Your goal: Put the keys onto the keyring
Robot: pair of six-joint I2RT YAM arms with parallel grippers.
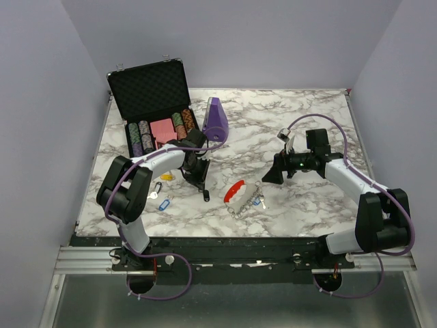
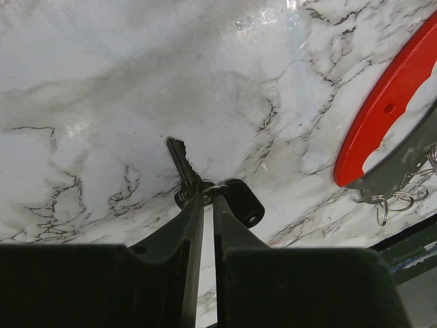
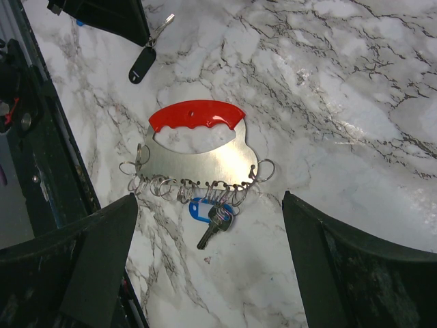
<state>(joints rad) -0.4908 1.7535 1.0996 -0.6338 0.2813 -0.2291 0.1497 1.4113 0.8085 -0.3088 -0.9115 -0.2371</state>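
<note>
One keyring (image 3: 194, 154), two black-tagged keys (image 3: 142, 63), two blue-tagged keys (image 1: 164, 203)

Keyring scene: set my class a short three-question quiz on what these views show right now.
1. True or false: the left gripper is shut on a black-tagged key.
2. The tagged key at the lower edge of the keyring has a tag coloured: A yellow, B blue, C green.
3. Fill in: the right gripper is ___ (open or shut).
Key: 1 true; 2 B; 3 open.
</note>
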